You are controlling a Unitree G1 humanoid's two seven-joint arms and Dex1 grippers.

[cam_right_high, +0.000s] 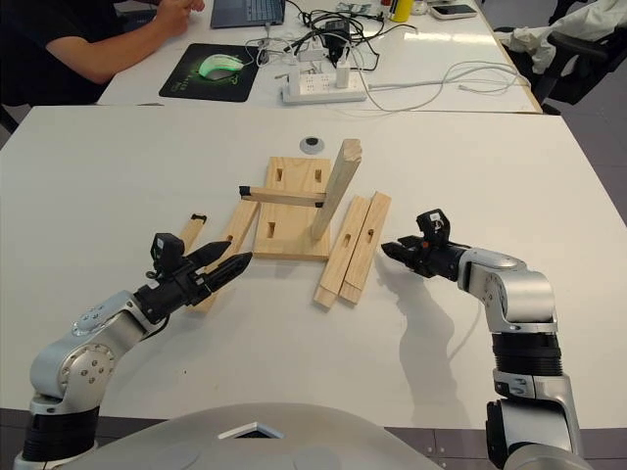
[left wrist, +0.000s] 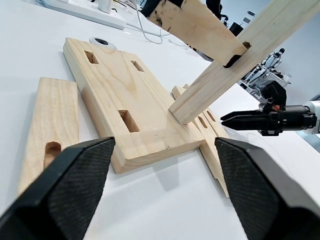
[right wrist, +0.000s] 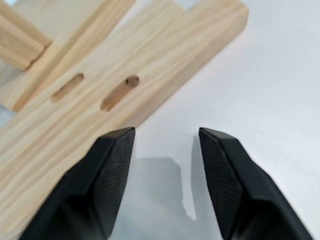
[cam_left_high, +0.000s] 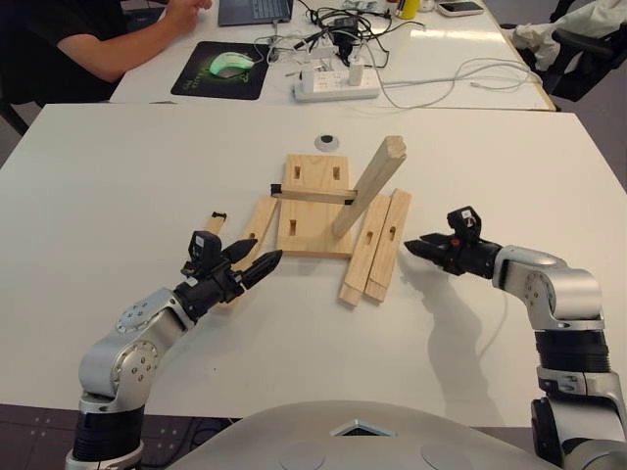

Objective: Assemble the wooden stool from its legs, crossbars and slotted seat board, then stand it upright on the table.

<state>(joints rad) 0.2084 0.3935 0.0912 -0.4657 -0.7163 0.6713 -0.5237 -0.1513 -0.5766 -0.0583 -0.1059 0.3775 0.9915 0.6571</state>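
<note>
The slotted seat board [cam_left_high: 312,220] lies flat in the middle of the white table. One leg [cam_left_high: 370,184] stands tilted in it, and a crossbar [cam_left_high: 312,197] juts sideways from that leg over the board. Two more legs [cam_left_high: 377,247] lie side by side right of the board; another leg [cam_left_high: 257,223] and a short piece [cam_left_high: 216,221] lie on its left. My left gripper [cam_left_high: 263,255] is open, low over the table by the board's near left corner, with nothing in it [left wrist: 165,190]. My right gripper [cam_left_high: 417,246] is open too, just right of the paired legs [right wrist: 125,85], holding nothing [right wrist: 165,145].
A small round black disc [cam_left_high: 328,141] sits behind the board. A second table behind holds a power strip [cam_left_high: 338,83], cables, a mouse [cam_left_high: 232,65] on a pad, and a person's arm. Bare tabletop [cam_left_high: 118,196] spreads on both sides and in front.
</note>
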